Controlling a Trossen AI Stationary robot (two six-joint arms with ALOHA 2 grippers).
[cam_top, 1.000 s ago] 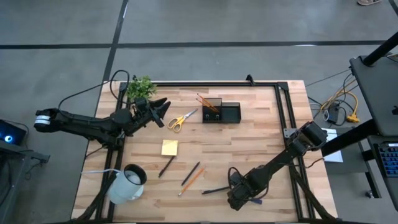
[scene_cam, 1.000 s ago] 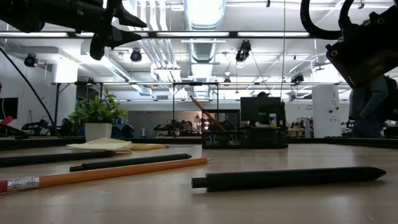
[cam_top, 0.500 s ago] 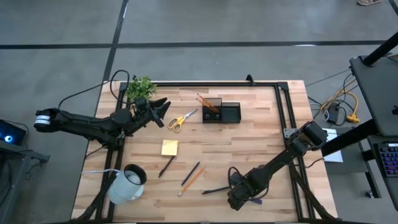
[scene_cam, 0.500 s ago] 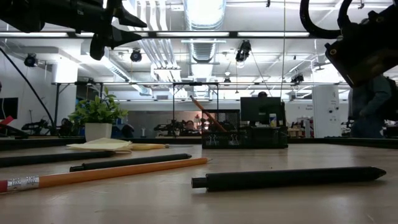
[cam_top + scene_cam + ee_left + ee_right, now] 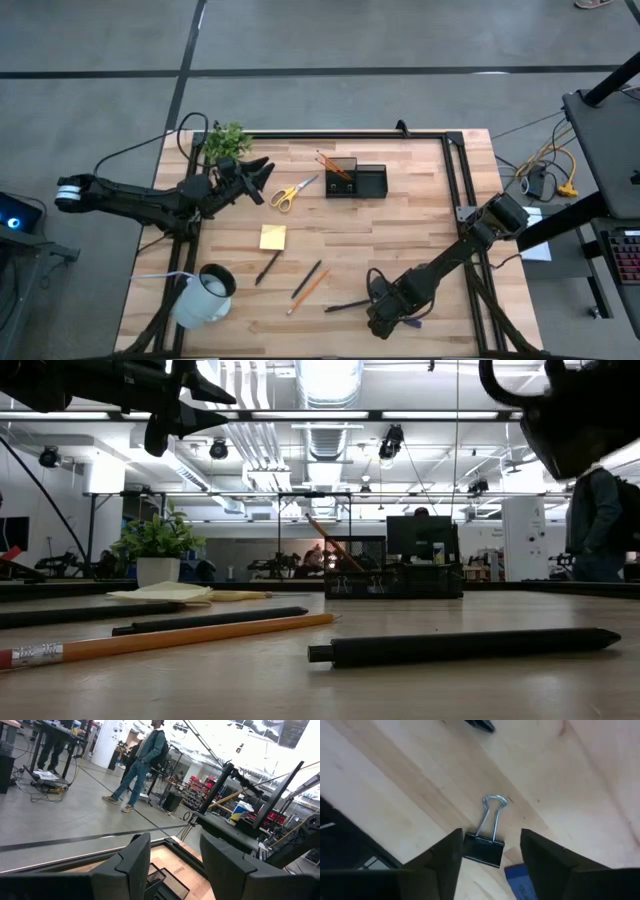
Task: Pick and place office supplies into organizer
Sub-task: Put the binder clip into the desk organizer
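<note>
From above, the right arm covered whatever sat under the right gripper (image 5: pixel 487 865) near the table's front edge. Its wrist view showed a black binder clip (image 5: pixel 483 849) lying between the fingers, which stood apart, beside a blue thing cut off by the edge. The organizer (image 5: pixel 355 178) near the back held orange pencils (image 5: pixel 330 165). The left gripper (image 5: pixel 262 175) hung wide beside the scissors (image 5: pixel 290 191), holding nothing.

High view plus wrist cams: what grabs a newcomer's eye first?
The right hand sits low over the wooden table's near edge, open, with a black binder clip with silver wire handles lying between its fingers. Near the far edge, yellow-handled scissors lie beside the black compartmented organizer holding orange pencils, with the open left hand hovering by them.
</note>
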